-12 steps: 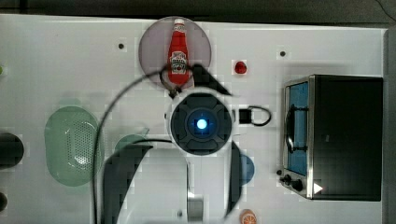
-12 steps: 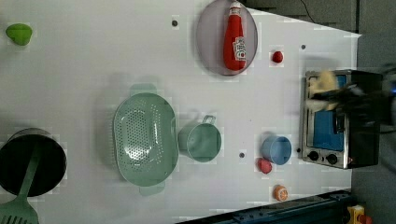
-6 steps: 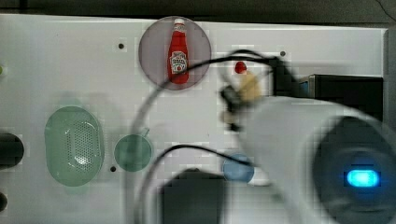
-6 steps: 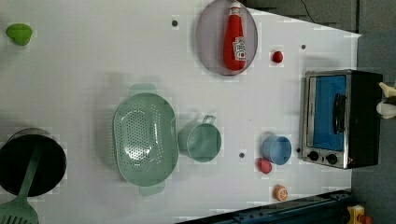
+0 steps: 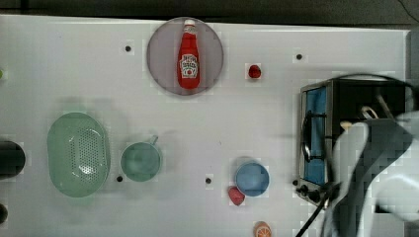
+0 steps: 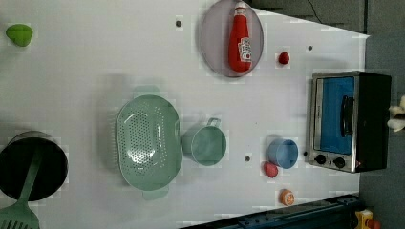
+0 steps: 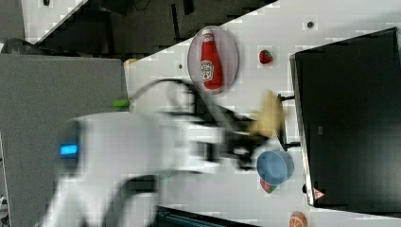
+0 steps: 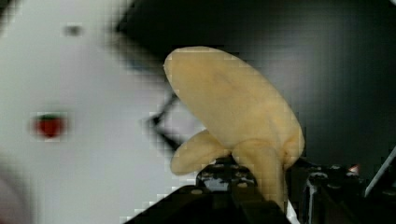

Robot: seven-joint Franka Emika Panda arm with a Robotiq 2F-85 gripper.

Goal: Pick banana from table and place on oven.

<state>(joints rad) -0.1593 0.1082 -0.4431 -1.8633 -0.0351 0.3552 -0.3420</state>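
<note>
- The hand [image 8: 252,179] is clamped on the pale banana [image 8: 236,109], holding it off the white table [image 5: 276,123].
- In the right view, the banana [image 7: 268,118] hangs beside the oven's [image 7: 350,118] front edge, above a blue cup [image 7: 275,167].

Bottle [image 5: 188,54] on plate [image 5: 160,69] — table [image 5: 74,64].

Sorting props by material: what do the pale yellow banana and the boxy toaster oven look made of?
The pale cream-yellow peeled banana looks like matte moulded plastic or foam, uniform in colour, a toy rather than fruit. The boxy toaster oven seems to be black-painted metal with a silver front frame and a blue-tinted glass door.
</note>
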